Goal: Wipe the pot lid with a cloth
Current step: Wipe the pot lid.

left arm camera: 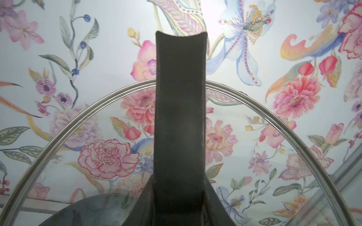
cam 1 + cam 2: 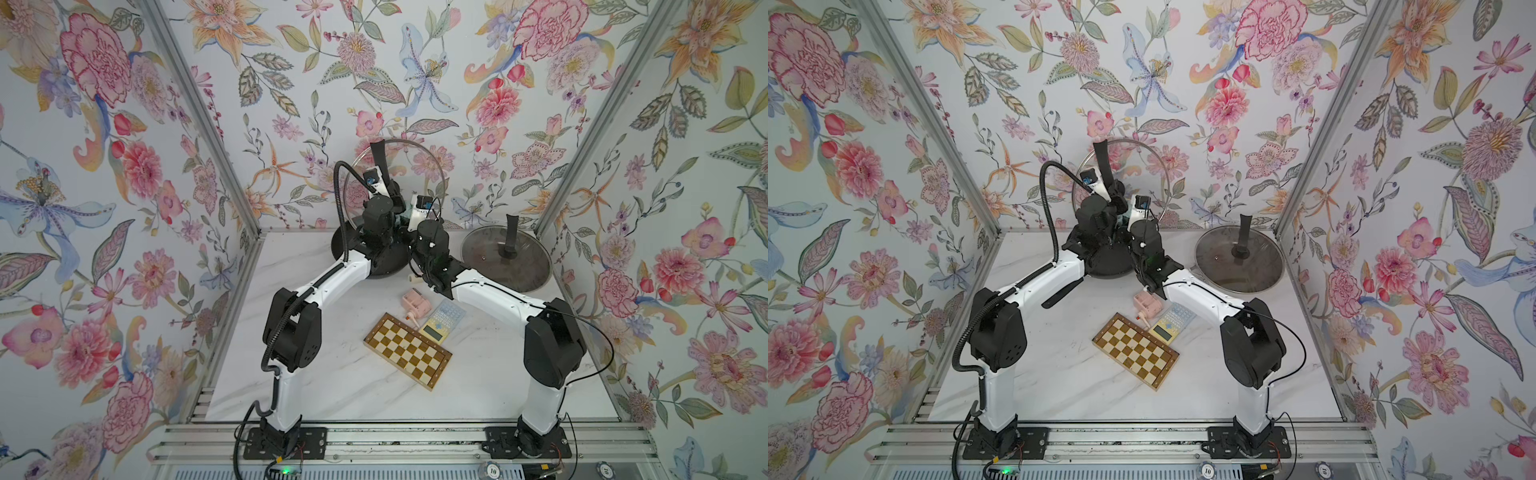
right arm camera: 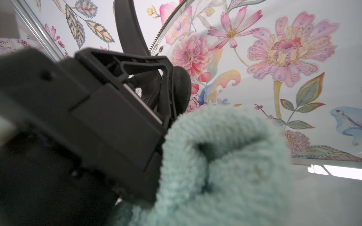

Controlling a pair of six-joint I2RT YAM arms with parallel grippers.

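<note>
The left end effector (image 2: 390, 194) is clamped on the pot lid (image 2: 424, 166) at the foot of its black handle (image 1: 180, 117). It holds the lid on edge above the back of the desk (image 2: 332, 374), with the handle running upward. Just to its right, the right end effector (image 2: 407, 218) is closed on the bunched cloth (image 3: 225, 156), low by the glass face. Whether the cloth touches the glass cannot be told. Most of the glass lies above it.
</note>
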